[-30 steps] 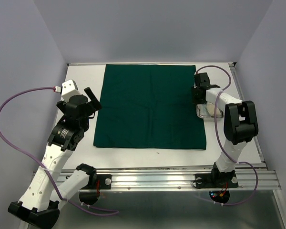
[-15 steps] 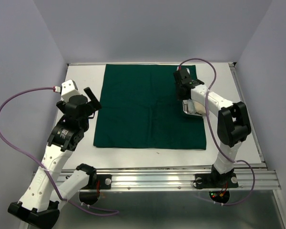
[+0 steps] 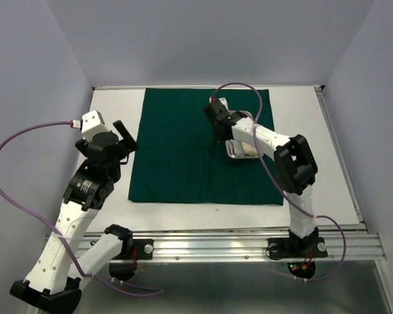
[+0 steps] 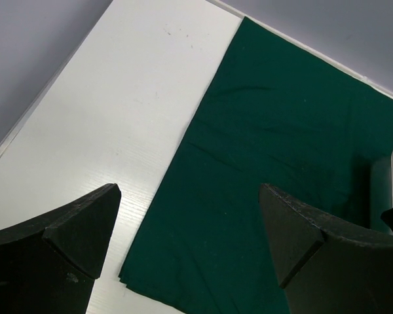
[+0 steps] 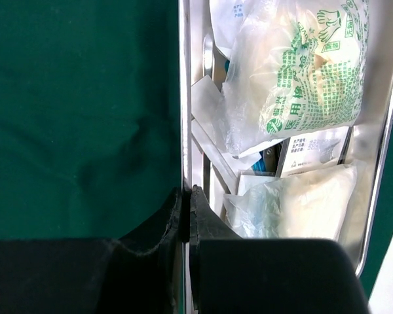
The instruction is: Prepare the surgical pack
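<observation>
The dark green drape (image 3: pixel 183 150) lies spread flat on the white table. The small steel tray (image 3: pixel 241 156) hangs just above the drape's right half. My right gripper (image 3: pixel 223 136) is shut on the tray's left rim; in the right wrist view the jaws (image 5: pixel 187 196) pinch that thin steel wall (image 5: pixel 183 98). White gauze and glove packets (image 5: pixel 295 78) fill the tray. I cannot make out scissors or forceps. My left gripper (image 3: pixel 124 139) is open and empty above the drape's left edge (image 4: pixel 183 150). The tray's end (image 4: pixel 392 186) shows at the right edge of the left wrist view.
The white table (image 3: pixel 118 108) has a raised metal rail along its front and right sides (image 3: pixel 324 111). A bare strip of table lies right of the drape (image 3: pixel 308 131). Purple cables loop from both arms (image 3: pixel 242 86).
My right gripper has lifted and carried the steel tray leftward from the table's right strip over the drape's right half. The left arm has barely moved.
</observation>
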Robot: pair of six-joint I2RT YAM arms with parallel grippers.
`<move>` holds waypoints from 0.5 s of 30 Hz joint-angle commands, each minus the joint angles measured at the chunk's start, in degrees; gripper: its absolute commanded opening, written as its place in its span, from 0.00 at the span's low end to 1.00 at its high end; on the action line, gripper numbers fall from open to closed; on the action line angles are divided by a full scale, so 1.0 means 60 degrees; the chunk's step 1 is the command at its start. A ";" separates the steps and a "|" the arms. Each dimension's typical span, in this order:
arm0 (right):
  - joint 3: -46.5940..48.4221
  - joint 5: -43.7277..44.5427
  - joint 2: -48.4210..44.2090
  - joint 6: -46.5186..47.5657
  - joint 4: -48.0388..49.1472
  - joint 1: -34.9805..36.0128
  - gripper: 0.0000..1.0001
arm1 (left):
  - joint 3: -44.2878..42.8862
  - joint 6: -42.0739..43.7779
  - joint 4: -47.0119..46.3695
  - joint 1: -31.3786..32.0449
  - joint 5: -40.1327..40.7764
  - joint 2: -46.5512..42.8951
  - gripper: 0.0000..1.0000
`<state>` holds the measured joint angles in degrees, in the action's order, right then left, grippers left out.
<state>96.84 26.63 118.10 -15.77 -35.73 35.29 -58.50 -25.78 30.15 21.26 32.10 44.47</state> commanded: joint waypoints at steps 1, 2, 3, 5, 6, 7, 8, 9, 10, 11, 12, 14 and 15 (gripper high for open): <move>0.0838 0.0953 -0.0202 0.1437 0.0621 -0.0051 0.01 | 0.0082 0.0151 -0.0103 -0.0056 0.0378 -0.0204 0.99; 0.0853 0.0763 -0.0173 0.1703 0.0709 -0.0051 0.01 | 0.0097 0.0166 -0.0103 -0.0056 0.0378 -0.0204 0.99; 0.0853 0.0660 -0.0143 0.1995 0.0812 -0.0051 0.01 | 0.0126 0.0166 -0.0103 -0.0071 0.0393 -0.0219 0.99; 0.0824 0.0266 -0.0143 0.2944 0.1060 -0.0051 0.01 | 0.0155 0.0151 -0.0118 -0.0071 0.0378 -0.0219 0.99; 0.0780 0.0220 -0.0172 0.3212 0.1207 -0.0051 0.01 | 0.0170 0.0151 -0.0118 -0.0056 0.0378 -0.0219 0.99; 0.0721 0.0045 -0.0187 0.3722 0.1498 -0.0051 0.01 | 0.0155 0.0151 -0.0118 -0.0056 0.0378 -0.0219 0.99; 0.0692 -0.0101 -0.0172 0.3988 0.1646 -0.0051 0.01 | 0.0170 0.0166 -0.0118 -0.0056 0.0378 -0.0219 0.99; 0.0663 -0.0132 -0.0172 0.4223 0.1836 -0.0051 0.01 | 0.0141 0.0166 -0.0118 -0.0056 0.0393 -0.0204 0.99; 0.0706 -0.0176 -0.0114 0.4617 0.2055 -0.0051 0.01 | 0.0155 0.0180 -0.0118 -0.0071 0.0393 -0.0204 0.99; 0.0706 -0.0249 -0.0085 0.4809 0.2174 -0.0051 0.01 | 0.0141 0.0180 -0.0118 -0.0056 0.0407 -0.0204 0.99; 0.0706 -0.0438 -0.0012 0.5057 0.2320 -0.0051 0.01 | 0.0141 0.0180 -0.0104 -0.0071 0.0422 -0.0204 0.99; 0.0808 -0.0934 0.0091 0.5628 0.2585 -0.0051 0.01 | 0.0126 0.0180 -0.0089 -0.0056 0.0437 -0.0204 0.99; 0.0794 -0.0996 0.0120 0.5733 0.2701 -0.0051 0.01 | 0.0111 0.0180 -0.0060 -0.0056 0.0437 -0.0204 0.99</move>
<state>97.78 22.17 119.44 8.21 -28.69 34.89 -57.74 -25.71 30.55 21.26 32.71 44.03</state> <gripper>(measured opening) 0.067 0.989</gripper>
